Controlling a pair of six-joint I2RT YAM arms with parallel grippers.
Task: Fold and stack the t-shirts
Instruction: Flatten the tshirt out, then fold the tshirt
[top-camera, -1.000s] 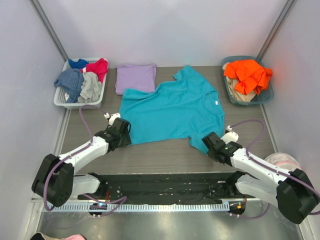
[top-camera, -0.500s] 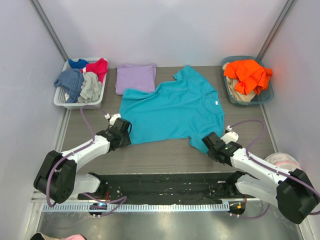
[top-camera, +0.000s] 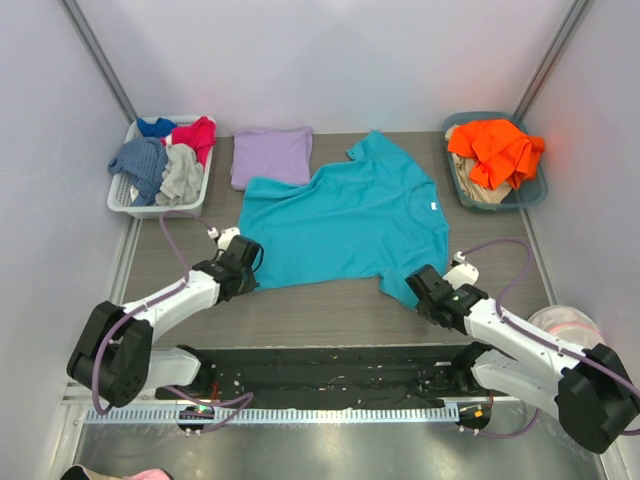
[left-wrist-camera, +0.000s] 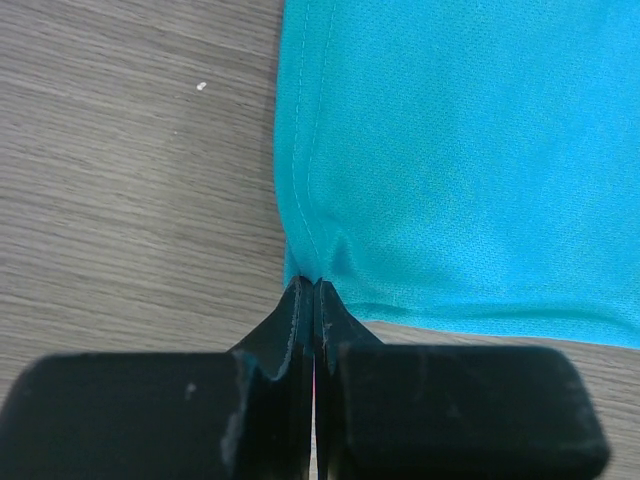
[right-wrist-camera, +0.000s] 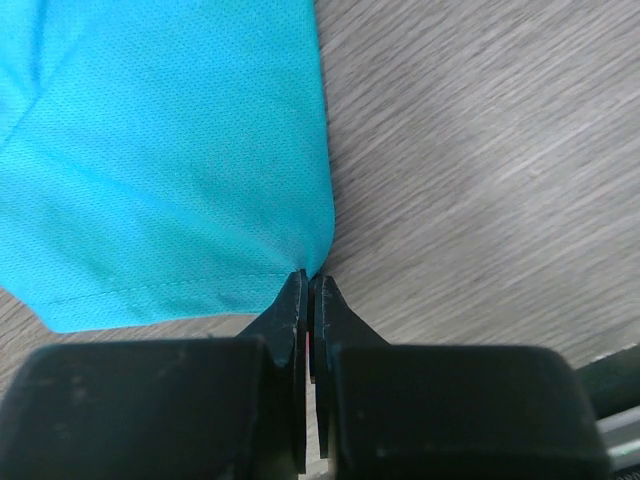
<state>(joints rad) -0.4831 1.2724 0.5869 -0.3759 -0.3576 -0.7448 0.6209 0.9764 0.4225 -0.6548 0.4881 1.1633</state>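
Ahead of the black left gripper (left-wrist-camera: 313, 292), the teal-turquoise t-shirt (top-camera: 345, 225) is plain, fine mesh weave, with a white neck label (top-camera: 433, 206) — beyond it, a pale lavender t-shirt (top-camera: 271, 155); the table (top-camera: 330, 315) is grey-brown wood grain.

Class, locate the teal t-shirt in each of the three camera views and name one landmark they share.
Top external: teal t-shirt spread flat at centre.
Left wrist: it fills the upper right.
Right wrist: it fills the upper left.
Shared landmark: wood-grain tabletop.
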